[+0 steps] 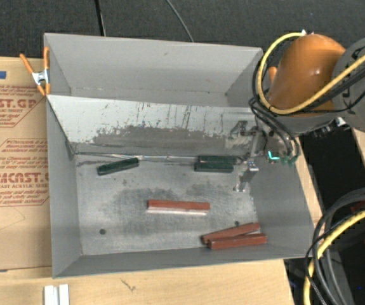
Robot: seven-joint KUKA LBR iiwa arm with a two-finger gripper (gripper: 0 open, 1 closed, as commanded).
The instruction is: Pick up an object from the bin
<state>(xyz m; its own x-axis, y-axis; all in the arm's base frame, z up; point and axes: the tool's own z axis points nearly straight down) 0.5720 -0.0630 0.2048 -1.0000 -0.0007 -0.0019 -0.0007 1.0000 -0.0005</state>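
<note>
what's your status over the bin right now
Gripper at the bin's right side. Nearest thing: dark green piece just to its left. Brown sticks lie apart toward the front.

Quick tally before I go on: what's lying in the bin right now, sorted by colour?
green pieces: 3, one at the left, two side by side at the right by the arm
reddish-brown bars: 3, one in the middle, two side by side at the front right
Total: 6

The cardboard (11,145) left of the bin (65,196) has red letters. They say "CAST.GP" and "CAST ACRYLIC SHE". The other words are too small to read.
</note>
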